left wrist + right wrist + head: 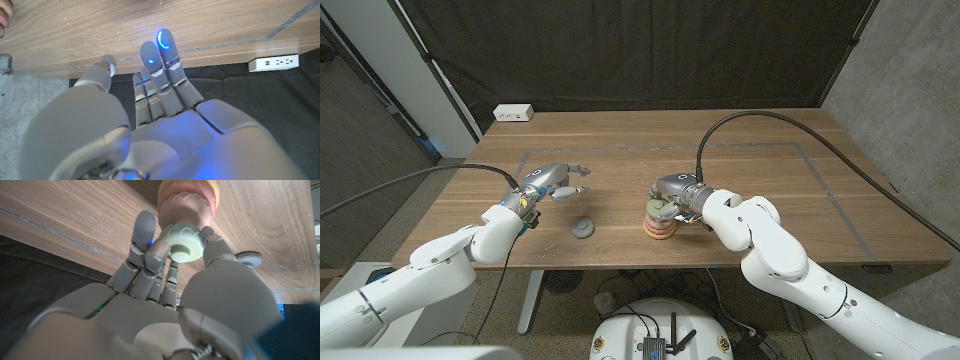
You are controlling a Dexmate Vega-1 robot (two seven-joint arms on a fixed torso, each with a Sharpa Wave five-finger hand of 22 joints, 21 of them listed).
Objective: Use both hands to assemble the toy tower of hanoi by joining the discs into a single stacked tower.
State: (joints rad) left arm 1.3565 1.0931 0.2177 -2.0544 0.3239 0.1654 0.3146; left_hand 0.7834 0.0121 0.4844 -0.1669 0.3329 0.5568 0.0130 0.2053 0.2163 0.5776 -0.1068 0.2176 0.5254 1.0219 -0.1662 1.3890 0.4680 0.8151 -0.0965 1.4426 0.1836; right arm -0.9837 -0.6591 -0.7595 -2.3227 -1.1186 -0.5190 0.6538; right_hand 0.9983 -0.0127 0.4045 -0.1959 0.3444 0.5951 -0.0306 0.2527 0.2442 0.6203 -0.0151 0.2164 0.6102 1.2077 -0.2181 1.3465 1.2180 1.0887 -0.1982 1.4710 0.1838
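Green disc [183,243] gripped by right hand [677,193] fingers atop apparently three stacked discs [659,229]; one grey disc [583,229] apart; left hand [548,183] fingers spread, empty.

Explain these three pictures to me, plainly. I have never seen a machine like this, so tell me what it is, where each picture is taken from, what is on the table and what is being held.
This is a two-armed robot standing at a wooden table. The wide picture comes from a camera on its head; the other two come from cameras on its wrists, looking along each hand and turned upside down. The right hand pinches a pale green disc on top of a small stack of discs, pink and orange. The left hand holds nothing, fingers apart. A grey disc lies alone on the table between the hands. At the far edge is a white power strip.
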